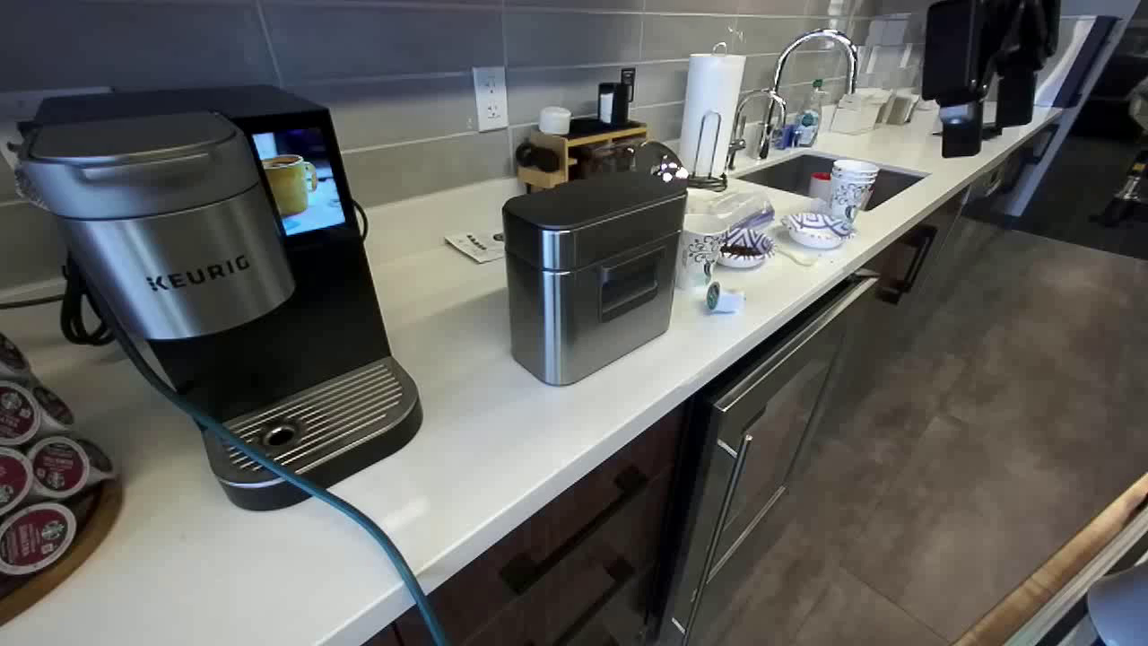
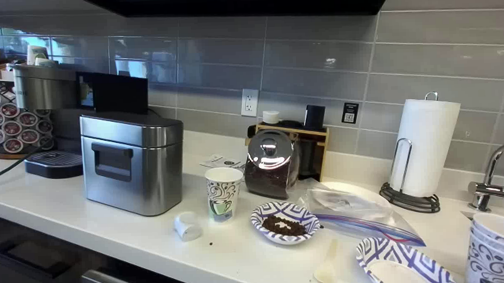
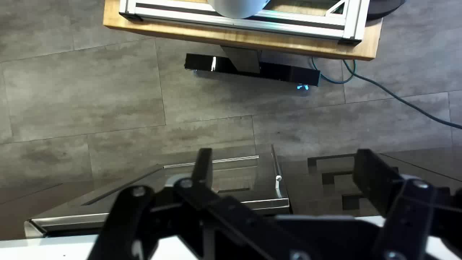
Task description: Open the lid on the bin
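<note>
The bin [image 1: 560,332] is a boxy brushed-steel container on the white counter. It also shows in an exterior view [image 2: 124,194]. Its dark grey lid [image 1: 592,202] lies flat and shut on top, with a steel front edge; it shows shut there too [image 2: 138,119]. My gripper [image 1: 988,126] hangs in the air, higher than the bin and apart from it, towards the floor side. In the wrist view my gripper [image 3: 285,153] is open, with nothing between its fingers. A dark panel with a pale edge below them appears to be the lid [image 3: 334,227], partly covered by the gripper.
The Keurig coffee maker [image 1: 179,260] stands beside the bin, with a teal cable [image 1: 359,520] in front. A paper cup [image 2: 223,192], a white pod [image 2: 188,225] and a bowl of coffee [image 2: 284,236] sit on its other side. A paper towel roll [image 2: 428,148] stands farther along.
</note>
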Tool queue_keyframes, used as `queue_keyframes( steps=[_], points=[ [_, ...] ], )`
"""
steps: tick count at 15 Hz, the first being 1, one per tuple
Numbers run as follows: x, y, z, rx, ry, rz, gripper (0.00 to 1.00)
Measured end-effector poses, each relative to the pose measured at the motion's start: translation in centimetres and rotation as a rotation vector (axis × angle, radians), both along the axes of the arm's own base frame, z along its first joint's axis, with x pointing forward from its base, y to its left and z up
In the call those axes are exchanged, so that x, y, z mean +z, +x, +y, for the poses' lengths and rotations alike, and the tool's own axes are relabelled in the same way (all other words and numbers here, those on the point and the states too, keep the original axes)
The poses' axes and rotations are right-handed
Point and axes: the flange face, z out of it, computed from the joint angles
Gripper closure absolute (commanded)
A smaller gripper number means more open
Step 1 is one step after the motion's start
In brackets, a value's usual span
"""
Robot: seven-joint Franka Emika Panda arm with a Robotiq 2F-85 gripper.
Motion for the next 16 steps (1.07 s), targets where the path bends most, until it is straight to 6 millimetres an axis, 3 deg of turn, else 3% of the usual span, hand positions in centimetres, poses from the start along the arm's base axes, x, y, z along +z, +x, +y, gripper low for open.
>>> queue_keyframes(
  steps=[9,11,16],
  points=[
    [0.2,0.4,-0.8,-0.063,-0.012,-0.021,0.00],
    [1.4,1.6,-3.0,-0.155,-0.003,-0.070,0.00],
    [6.9,6.3,-10.3,-0.312,0.110,-0.311,0.00]
  ],
)
